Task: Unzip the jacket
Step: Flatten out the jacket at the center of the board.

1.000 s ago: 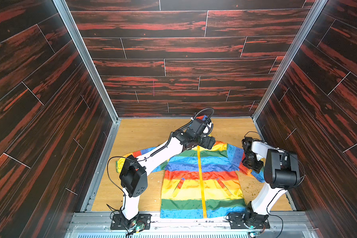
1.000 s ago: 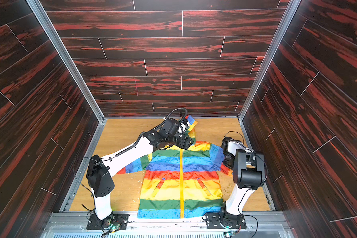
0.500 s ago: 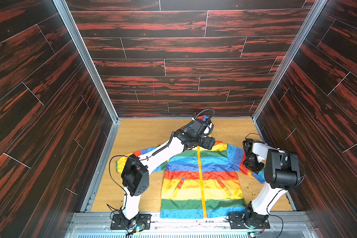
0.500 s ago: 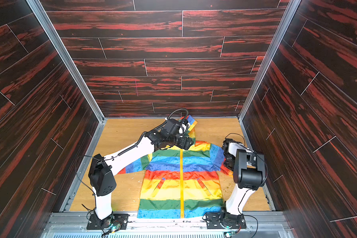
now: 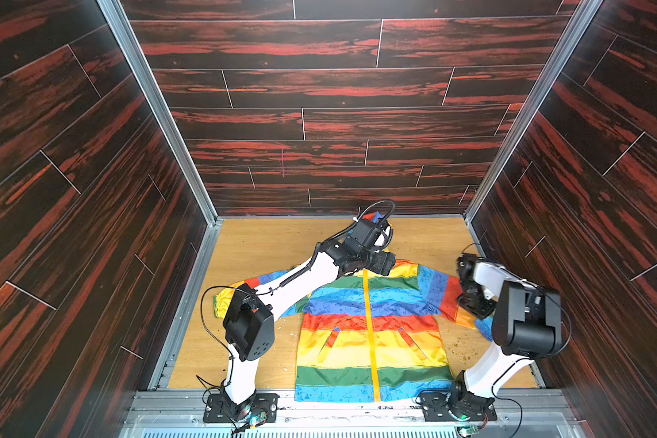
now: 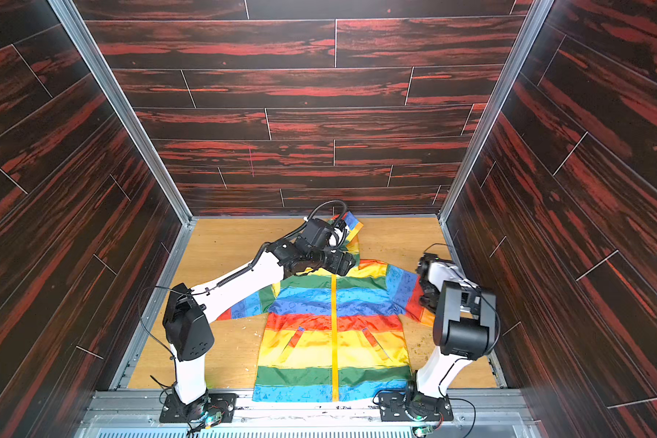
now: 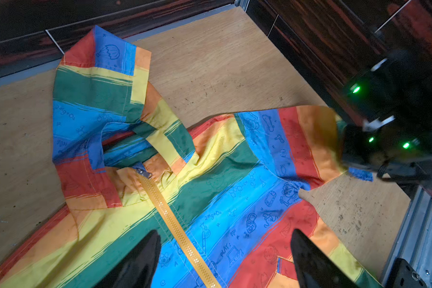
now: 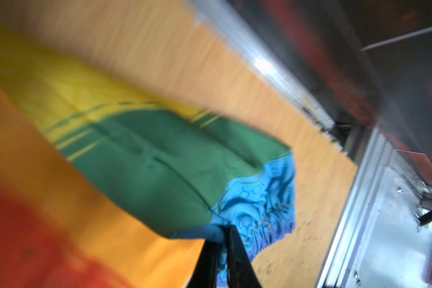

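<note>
Yellow zipper of shiny rainbow-striped hooded jacket fully closed; left jaws apart above it, right jaws clamped on blue cuff.

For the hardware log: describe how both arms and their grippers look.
Left arm and right arm: white tubular links, boxy black joint housings. Black cables loop along them; green lights glow on the right arm. Left gripper and right gripper have black, tapered jaws.

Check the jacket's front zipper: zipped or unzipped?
Zipped: the zipper pull sits at the collar, and the yellow zipper runs closed down the jacket.
</note>
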### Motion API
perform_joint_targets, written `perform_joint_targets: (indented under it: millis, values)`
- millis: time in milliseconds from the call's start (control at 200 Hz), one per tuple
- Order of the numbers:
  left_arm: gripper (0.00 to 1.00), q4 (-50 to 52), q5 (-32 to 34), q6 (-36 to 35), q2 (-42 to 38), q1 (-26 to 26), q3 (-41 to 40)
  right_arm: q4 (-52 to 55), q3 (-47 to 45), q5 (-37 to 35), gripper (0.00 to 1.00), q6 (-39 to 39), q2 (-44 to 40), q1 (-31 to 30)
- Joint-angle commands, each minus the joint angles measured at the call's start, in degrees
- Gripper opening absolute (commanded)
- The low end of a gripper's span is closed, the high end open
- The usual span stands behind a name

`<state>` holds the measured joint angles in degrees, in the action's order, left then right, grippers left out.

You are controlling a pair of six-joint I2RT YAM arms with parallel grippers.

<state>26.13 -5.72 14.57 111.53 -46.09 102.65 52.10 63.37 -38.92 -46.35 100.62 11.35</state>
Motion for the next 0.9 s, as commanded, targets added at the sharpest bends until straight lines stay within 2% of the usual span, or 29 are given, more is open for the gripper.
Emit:
perform_joint_targets:
  millis: [0,75,210,371,441,531,641,686,726,852,897]
  values:
    - [0.83,1.7,1.0,-1.2,-1.1,0.2,0.9,1.9,3.6,-5.0,0.14,0.9,1.4,3.8]
    - [0.83,1.9,1.2,-1.4,-1.7,0.4,0.3,2.2,6.2,-7.6,0.17,2.1,3.7,5.9]
    - [0.83,2.3,1.7,-1.6,-2.8,0.5,-0.6,3.2,9.9,-12.9,0.39,3.7,5.8,8.4]
    - [0.82,2.2,1.7,-1.5,-3.1,0.5,-1.0,3.8,12.3,-16.9,0.46,4.8,7.7,11.7]
    - [0.83,2.3,2.5,-1.2,-3.2,0.6,-1.2,4.8,12.9,-18.7,0.51,4.2,7.8,11.8]
    - [0.83,2.6,4.1,-0.1,-3.2,1.0,-1.3,5.6,13.2,-20.5,0.62,3.4,6.6,11.5]
    - [0.83,2.6,5.1,1.3,-3.5,1.9,-1.7,4.4,13.8,-19.6,0.65,4.5,3.7,10.6]
    - [0.84,2.3,5.4,2.0,-3.4,2.4,-2.0,0.3,12.8,-16.2,0.65,8.5,1.0,8.8]
    - [0.84,2.2,5.7,2.9,-2.9,2.9,-2.1,-3.3,11.9,-9.6,0.65,12.1,-1.5,6.8]
    - [0.85,-0.5,3.7,8.3,-0.7,4.9,-3.5,-19.5,5.5,23.9,0.64,19.9,-11.9,0.0]
    - [0.84,-2.1,2.7,10.7,0.5,5.8,-4.2,-23.0,3.9,32.6,0.64,20.5,-14.2,-2.7]
